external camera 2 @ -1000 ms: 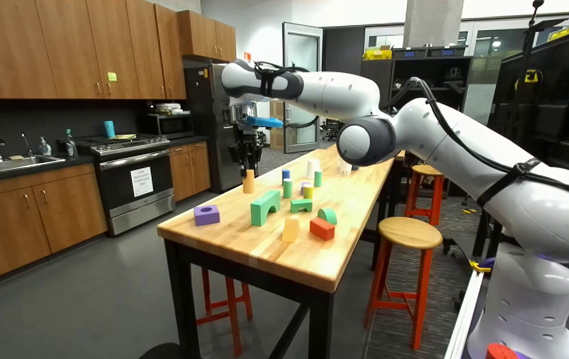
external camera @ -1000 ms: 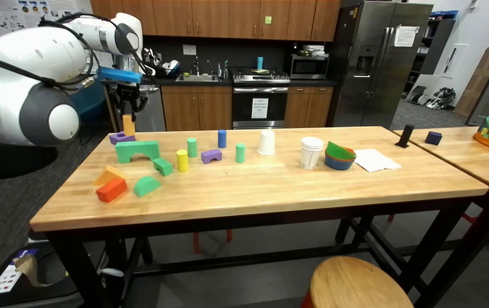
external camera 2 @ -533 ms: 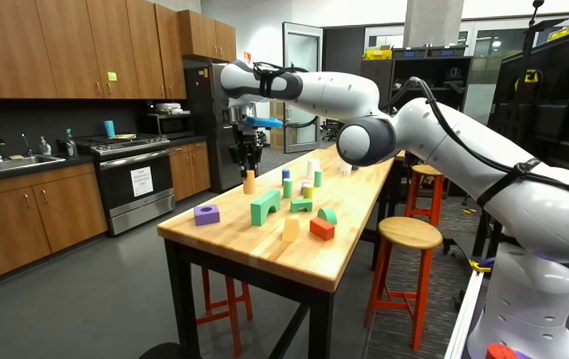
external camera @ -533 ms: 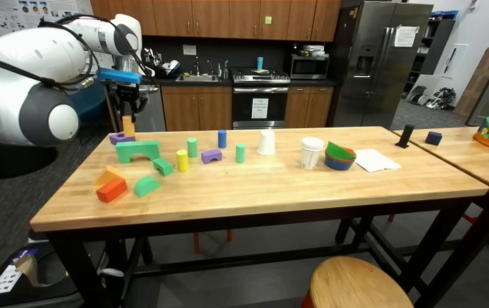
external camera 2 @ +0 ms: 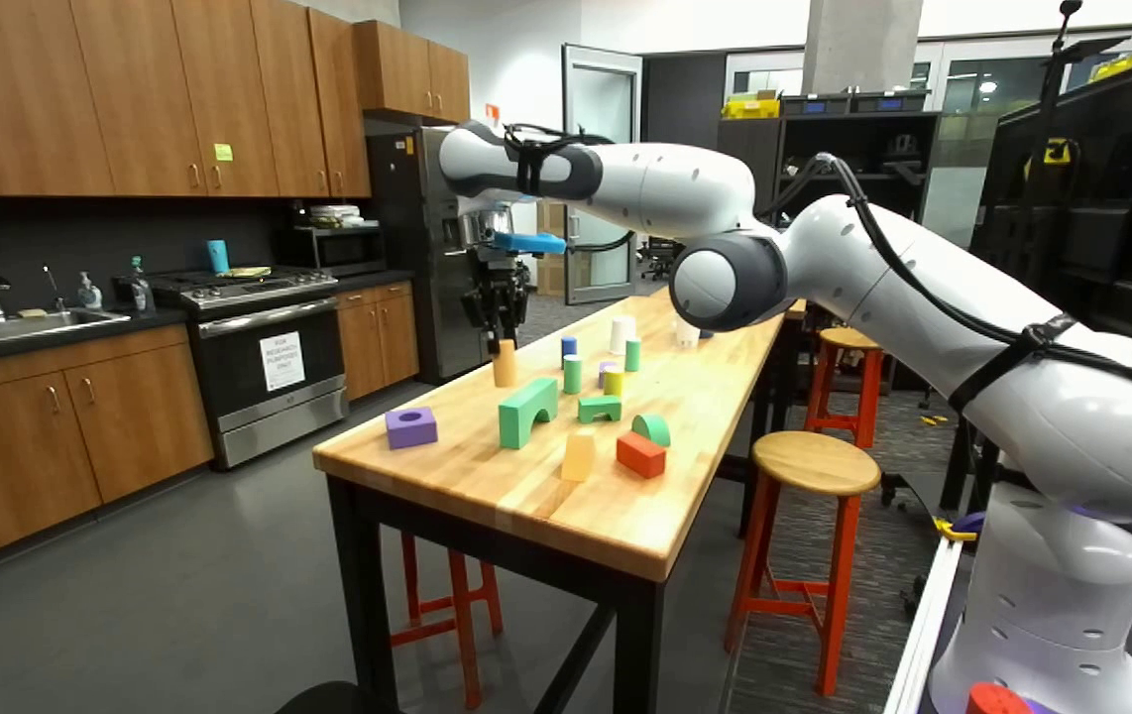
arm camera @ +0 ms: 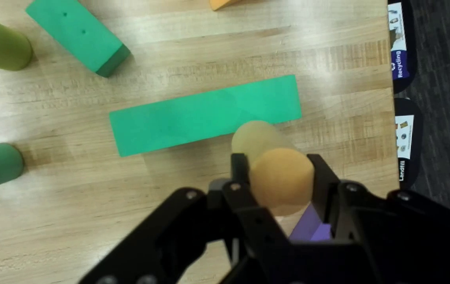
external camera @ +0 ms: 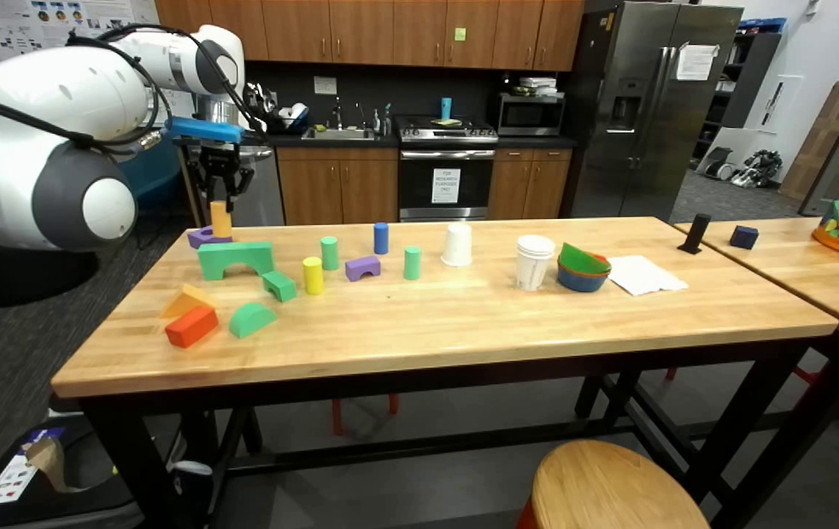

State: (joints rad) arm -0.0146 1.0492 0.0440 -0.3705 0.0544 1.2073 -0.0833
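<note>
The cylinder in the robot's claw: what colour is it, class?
Orange. The cylinder shows best in the wrist view, where part of it looks paler.

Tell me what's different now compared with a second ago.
The orange cylinder, held in the jaws, has shifted slightly to the right in an exterior view and sits a touch lower in both exterior views; the jaws moved with it. It was already gripped, and nothing was newly grasped or let go. The purple block with the hole, green arch and red block stayed put.
</note>
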